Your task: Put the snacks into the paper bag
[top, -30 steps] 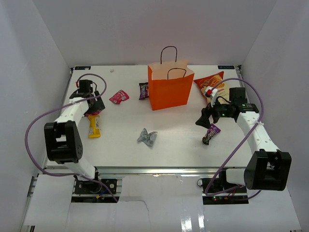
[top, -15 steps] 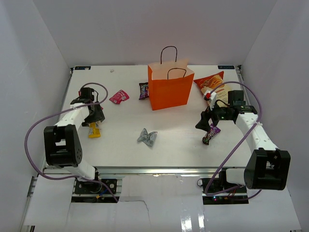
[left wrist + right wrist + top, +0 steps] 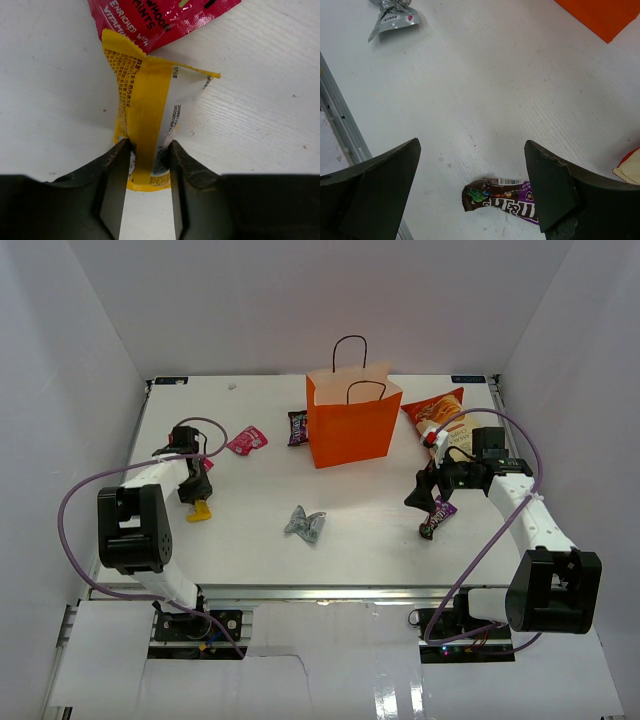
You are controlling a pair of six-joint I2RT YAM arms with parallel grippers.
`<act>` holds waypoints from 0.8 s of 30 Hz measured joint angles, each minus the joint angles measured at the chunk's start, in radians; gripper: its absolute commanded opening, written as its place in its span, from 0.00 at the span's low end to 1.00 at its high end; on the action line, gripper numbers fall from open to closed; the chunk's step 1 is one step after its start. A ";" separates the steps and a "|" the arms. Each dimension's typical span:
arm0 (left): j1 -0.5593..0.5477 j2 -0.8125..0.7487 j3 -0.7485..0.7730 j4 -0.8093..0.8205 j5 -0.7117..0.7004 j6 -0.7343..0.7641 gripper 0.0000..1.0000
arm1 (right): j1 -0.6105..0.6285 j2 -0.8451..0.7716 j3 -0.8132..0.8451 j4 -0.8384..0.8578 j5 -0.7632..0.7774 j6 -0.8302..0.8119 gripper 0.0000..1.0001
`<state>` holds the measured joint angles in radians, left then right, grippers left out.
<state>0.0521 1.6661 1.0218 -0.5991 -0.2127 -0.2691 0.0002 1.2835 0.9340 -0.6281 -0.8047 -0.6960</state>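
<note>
The orange paper bag [image 3: 352,430] stands upright at the back centre. My left gripper [image 3: 193,490] is down at the table's left, and its jaws press both sides of the yellow packet [image 3: 145,110], which lies flat on the table. A pink-red packet [image 3: 160,17] touches the yellow one's far end. My right gripper [image 3: 425,495] hangs open over a purple candy wrapper [image 3: 500,196], with its fingers wide apart on either side of it and not touching it. A silver wrapper [image 3: 306,524] lies mid-table.
Another pink packet [image 3: 246,440] and a dark purple wrapper [image 3: 297,427] lie left of the bag. The orange-red chip bag [image 3: 435,406] lies to its right, behind my right arm. White walls enclose the table on three sides.
My left gripper has come down toward the near side onto the yellow packet, and its jaws have closed against it. The right gripper shifted slightly, still open.
</note>
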 measured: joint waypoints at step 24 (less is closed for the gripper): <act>-0.536 -0.225 0.499 0.266 0.389 0.092 0.27 | -0.006 -0.046 -0.012 0.000 0.024 0.007 0.90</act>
<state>-0.4835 1.4414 1.5204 -0.3328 0.1764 -0.1768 -0.0063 1.2377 0.9222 -0.6285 -0.7811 -0.6891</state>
